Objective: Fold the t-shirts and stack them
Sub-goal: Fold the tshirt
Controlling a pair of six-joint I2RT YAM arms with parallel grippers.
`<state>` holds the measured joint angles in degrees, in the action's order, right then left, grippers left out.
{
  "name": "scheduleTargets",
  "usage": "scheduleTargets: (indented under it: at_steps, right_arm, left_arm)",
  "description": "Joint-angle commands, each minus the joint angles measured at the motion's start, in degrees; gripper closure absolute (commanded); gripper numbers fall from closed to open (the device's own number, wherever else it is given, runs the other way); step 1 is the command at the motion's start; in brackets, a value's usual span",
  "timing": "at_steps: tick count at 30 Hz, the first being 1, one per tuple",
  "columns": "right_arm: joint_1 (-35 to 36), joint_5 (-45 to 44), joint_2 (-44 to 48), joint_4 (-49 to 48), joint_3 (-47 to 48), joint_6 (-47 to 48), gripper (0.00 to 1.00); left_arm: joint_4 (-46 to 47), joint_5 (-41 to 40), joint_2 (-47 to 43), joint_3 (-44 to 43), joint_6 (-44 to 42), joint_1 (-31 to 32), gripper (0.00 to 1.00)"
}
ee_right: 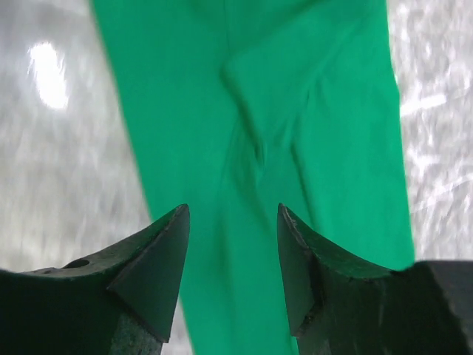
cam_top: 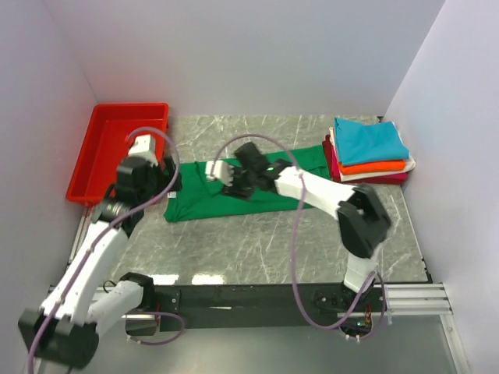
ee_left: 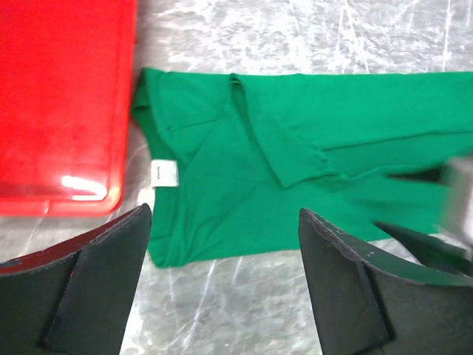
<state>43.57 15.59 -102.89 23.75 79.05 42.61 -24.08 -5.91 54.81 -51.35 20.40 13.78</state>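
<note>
Folding is partway: green t-shirt [cam_top: 195, 206] lies narrowed lengthwise on the surface [cam_top: 257, 243], unstacked; folded stack [cam_top: 371, 145] waits apart; left gripper [ee_left: 222, 222] and right gripper [ee_right: 233, 216] hang released.

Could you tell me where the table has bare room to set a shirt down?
Bare marble runs along the near edge of the table, in front of the green t-shirt, and behind it between the red tray and the stack. Mid-table is crowded: the right gripper hovers there.
</note>
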Motion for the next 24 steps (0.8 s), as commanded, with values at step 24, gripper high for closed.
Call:
scheduleTargets:
  at_steps: [24]
  right_arm:
    - [9.69, -24.21, -28.07, -3.00, 25.72, -6.75, 0.57]
  left_arm:
    - [5.62, -6.48, -14.99, 8.29, -0.98, -0.25, 0.16]
